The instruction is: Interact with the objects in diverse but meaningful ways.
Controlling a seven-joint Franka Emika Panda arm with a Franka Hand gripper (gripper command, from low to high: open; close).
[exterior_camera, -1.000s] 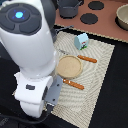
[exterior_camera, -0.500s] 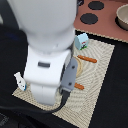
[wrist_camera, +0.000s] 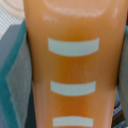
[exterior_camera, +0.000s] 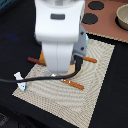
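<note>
Right under my wrist camera, an orange-yellow bread loaf fills almost the whole picture, its surface crossed by three pale curved score marks. Grey and teal shapes sit at either side of it: my fingers. They are clamped on the loaf.

Farther out, in the exterior view, my white arm covers the middle of the frame and hides the loaf. Below it lies a pale woven mat on a dark table. A thin orange stick pokes out beneath the arm, and another orange end shows toward the right. A small white object lies at the mat's lower-left edge. At the upper right sits a brown board with dark round spots.
</note>
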